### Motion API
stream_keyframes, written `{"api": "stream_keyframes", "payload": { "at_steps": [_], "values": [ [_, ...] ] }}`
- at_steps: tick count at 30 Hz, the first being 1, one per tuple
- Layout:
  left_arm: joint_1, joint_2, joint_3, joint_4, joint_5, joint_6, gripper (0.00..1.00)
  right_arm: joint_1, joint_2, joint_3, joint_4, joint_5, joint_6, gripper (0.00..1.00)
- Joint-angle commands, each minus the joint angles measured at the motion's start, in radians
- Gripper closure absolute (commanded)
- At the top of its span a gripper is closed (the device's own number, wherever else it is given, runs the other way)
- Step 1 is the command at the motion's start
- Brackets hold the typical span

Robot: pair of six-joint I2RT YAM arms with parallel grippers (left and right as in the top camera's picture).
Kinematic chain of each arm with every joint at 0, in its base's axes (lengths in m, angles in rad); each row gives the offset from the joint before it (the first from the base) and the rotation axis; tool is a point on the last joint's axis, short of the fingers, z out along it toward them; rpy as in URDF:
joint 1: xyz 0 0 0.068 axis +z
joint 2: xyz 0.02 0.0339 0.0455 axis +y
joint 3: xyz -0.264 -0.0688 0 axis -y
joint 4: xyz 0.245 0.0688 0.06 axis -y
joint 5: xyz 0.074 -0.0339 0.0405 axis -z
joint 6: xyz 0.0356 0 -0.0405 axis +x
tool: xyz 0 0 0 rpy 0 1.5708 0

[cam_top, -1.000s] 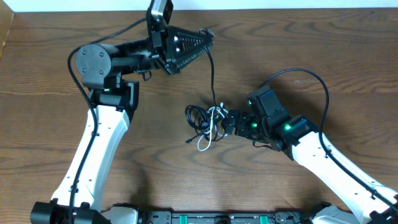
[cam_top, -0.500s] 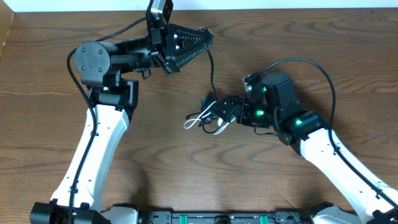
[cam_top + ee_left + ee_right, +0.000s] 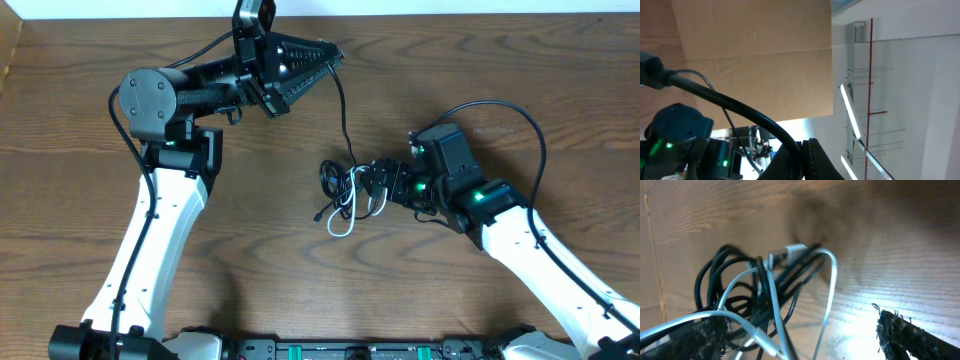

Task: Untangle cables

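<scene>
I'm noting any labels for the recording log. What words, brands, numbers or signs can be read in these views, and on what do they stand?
No text can be read in any view.
The cables and the white plug show no marking.
The left arm and right arm show no lettering, only green lights.
The table shows plain wood grain.
The red pole carries no sign.
</scene>
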Motion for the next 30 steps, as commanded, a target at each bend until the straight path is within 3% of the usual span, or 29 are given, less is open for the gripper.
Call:
{"api": "stream_keyframes", "payload": {
  "at_steps": [1, 4, 5, 9, 11, 13, 21, 27, 28, 30],
  "values": [
    [0.003, -0.007, 0.03, 0.012, -0.027, -0.064, 0.92, 0.011, 0.032, 0.009, 0.006, 0.053, 0.014, 0.07],
    [0.003, -0.017, 0.03, 0.012, -0.037, -0.064, 0.92, 0.011, 0.072, 0.009, 0.007, 0.071, 0.014, 0.11],
    [0.003, -0.021, 0.03, 0.012, -0.038, -0.064, 0.93, 0.011, 0.088, 0.009, 0.007, 0.072, 0.014, 0.18],
    [0.004, -0.026, 0.03, 0.012, -0.032, -0.063, 0.93, 0.01, 0.147, 0.009, 0.007, 0.072, 0.014, 0.57],
    [0.004, -0.026, 0.03, 0.012, -0.023, -0.062, 0.92, 0.006, 0.169, 0.009, 0.002, 0.089, 0.013, 0.82],
    [0.005, -0.026, 0.03, 0.012, -0.01, -0.061, 0.93, 0.003, 0.179, 0.009, -0.018, 0.12, 0.014, 0.97],
    [0.071, -0.021, 0.029, 0.011, 0.147, 0.109, 0.93, -0.036, 0.178, 0.009, -0.153, 0.232, 0.014, 0.99],
    [0.148, -0.018, 0.014, -0.069, 0.266, 0.169, 0.93, -0.082, 0.178, 0.009, -0.239, 0.284, 0.022, 0.99],
    [0.158, -0.018, 0.01, -0.073, 0.269, 0.169, 0.92, -0.088, 0.178, 0.009, -0.246, 0.283, 0.022, 0.96],
    [0.172, -0.018, 0.003, -0.072, 0.269, 0.168, 0.93, -0.095, 0.178, 0.009, -0.248, 0.272, 0.022, 0.71]
  ]
}}
